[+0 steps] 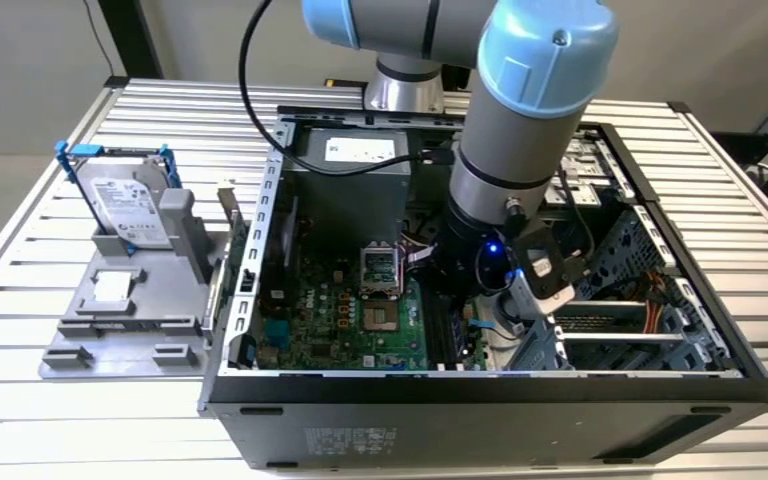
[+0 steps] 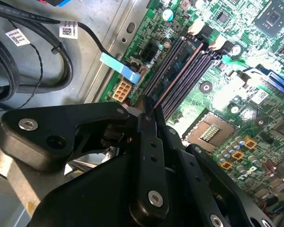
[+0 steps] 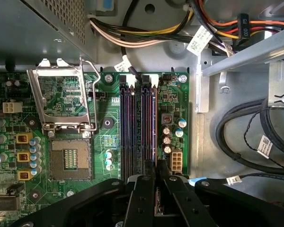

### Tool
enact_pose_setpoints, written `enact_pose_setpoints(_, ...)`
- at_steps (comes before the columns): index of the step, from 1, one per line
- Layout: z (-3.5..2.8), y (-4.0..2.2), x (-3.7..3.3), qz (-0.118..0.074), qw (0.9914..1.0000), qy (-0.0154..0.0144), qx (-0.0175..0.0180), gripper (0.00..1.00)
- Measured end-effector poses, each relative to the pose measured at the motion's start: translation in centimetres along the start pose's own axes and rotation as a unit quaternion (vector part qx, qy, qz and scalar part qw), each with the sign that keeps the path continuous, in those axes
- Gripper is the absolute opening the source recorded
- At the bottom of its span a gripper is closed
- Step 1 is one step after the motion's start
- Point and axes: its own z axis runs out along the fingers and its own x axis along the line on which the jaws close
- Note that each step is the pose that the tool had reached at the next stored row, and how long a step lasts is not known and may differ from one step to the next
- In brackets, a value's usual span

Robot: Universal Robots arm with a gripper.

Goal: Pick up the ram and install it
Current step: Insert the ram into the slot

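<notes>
In the exterior view we see the arm reaching down into the open computer case (image 1: 704,330), which lies on a slatted table (image 1: 37,420). The gripper (image 1: 471,290) is low over the green motherboard (image 1: 344,320), beside the slots. On the exterior view's left, a silver hard drive (image 1: 128,205) in a blue frame stands on a grey holder (image 1: 124,320), well apart from the case.

In the second wrist view the gripper (image 2: 149,111) has its two black fingers (image 2: 144,125) pressed close together on a thin edge. The ram (image 2: 180,61) lies along the outermost of the long slots (image 2: 189,75), with a reddish edge.

In the first wrist view the gripper (image 3: 157,172) is directly over the slots (image 3: 137,127), the fingers (image 3: 144,182) nearly closed on the end of the ram (image 3: 155,127), beside the open processor socket (image 3: 68,163)
</notes>
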Motion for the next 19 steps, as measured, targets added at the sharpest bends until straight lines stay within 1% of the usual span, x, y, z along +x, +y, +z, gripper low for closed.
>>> enact_pose_setpoints(10, -0.07, 0.15, 0.0, 0.0, 1.0, -0.0002, -0.0001, 0.0)
enact_pose_setpoints(16, 0.06, 0.16, 0.0, 0.0, 1.0, -0.0008, 0.0, 0.0)
enact_pose_setpoints(19, 0.22, 0.16, 0.0, 0.0, 1.0, -0.0017, -0.0003, 0.0)
